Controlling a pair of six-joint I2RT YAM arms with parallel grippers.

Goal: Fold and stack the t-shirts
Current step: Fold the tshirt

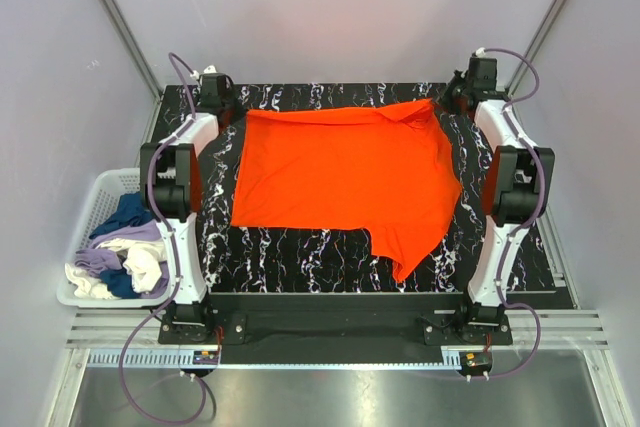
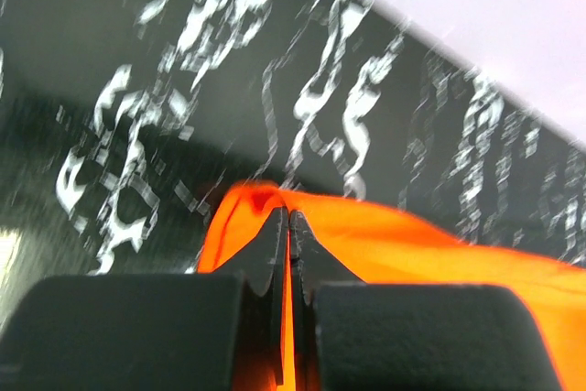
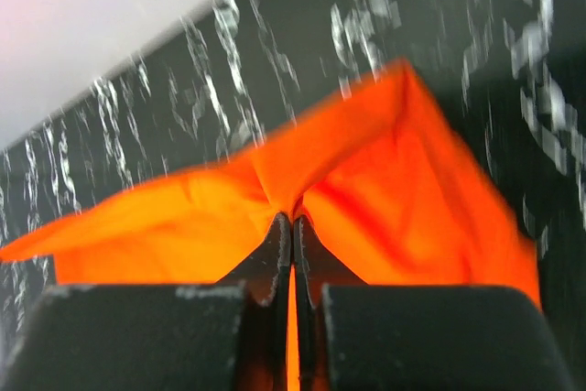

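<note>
Left pincer (image 2: 288,217) is clamped tight on a corner of the orange shirt (image 1: 340,172), jaws pressed together with just a sliver of fabric between them. Right pincer (image 3: 292,222), same deal: closed down on the other far corner, cloth bunched into a little peak right at the tips. From the top view the left one sits at about 10 o'clock on the table (image 1: 300,257) and the right one at about 2 o'clock, so both grabs are on the shirt's far edge. Shirt is spread mostly flat across the middle of the black marbled table, a bit wrinkled near the 1 o'clock corner, with one part sticking out toward 5 o'clock like a tongue. Both wrist views are blurry, but the corners are lifted off the surface. Off at 8 o'clock, just beside the table, a white basket (image 1: 103,192) holds a heap of clothes (image 1: 125,252) in blue, lilac and cream.
</note>
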